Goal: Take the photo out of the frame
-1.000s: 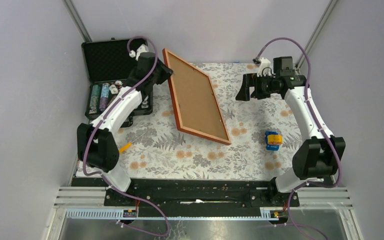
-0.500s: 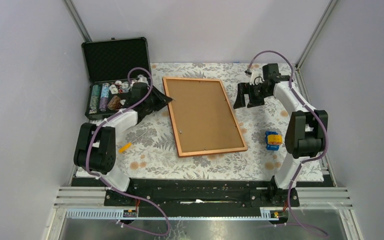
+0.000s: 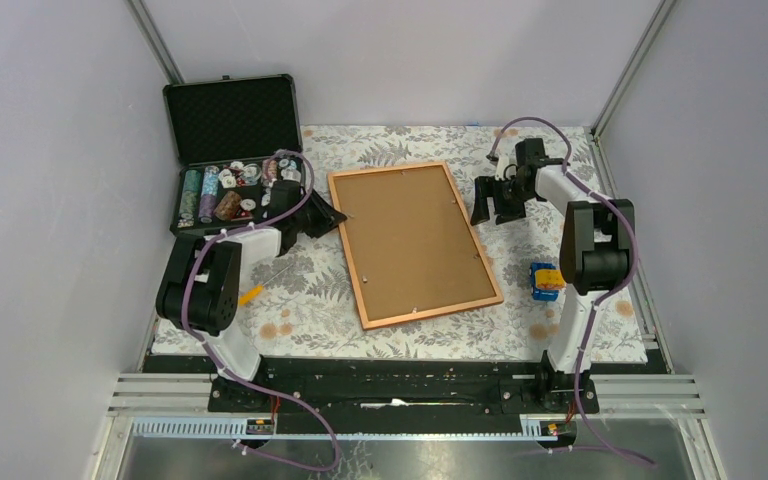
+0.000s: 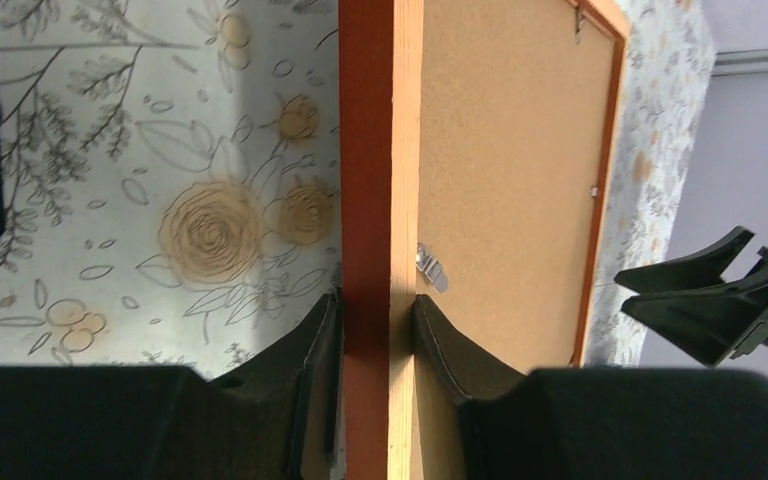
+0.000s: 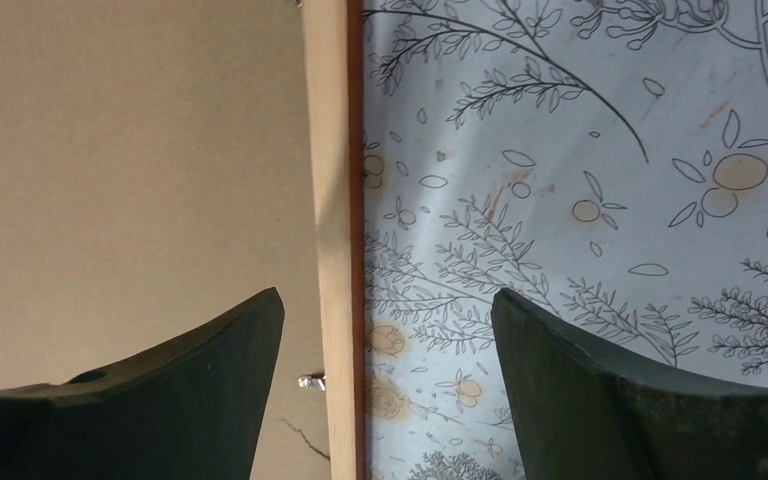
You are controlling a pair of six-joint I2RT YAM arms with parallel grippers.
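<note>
The orange-red frame [image 3: 415, 243] lies face down on the flowered cloth with its brown back up. The photo is hidden under that back. My left gripper [image 3: 330, 215] is shut on the frame's left border; in the left wrist view the gripper [image 4: 375, 320] pinches the border, one finger outside and one on the backing beside a metal clip [image 4: 432, 268]. My right gripper [image 3: 487, 208] is open at the frame's right edge. In the right wrist view the gripper [image 5: 385, 330] straddles the frame's border [image 5: 335, 250] without touching it, near a small clip [image 5: 312, 381].
An open black case [image 3: 230, 115] with poker chips stands at the back left, close to my left arm. An orange-handled screwdriver [image 3: 250, 294] lies left of the frame. A blue and yellow object [image 3: 546, 280] sits on the right by the right arm.
The frame, held tilted up on its edge, has come down nearly flat on the cloth. Both arms have dropped low, and the right gripper's jaws have narrowed a little over the frame's right edge.
</note>
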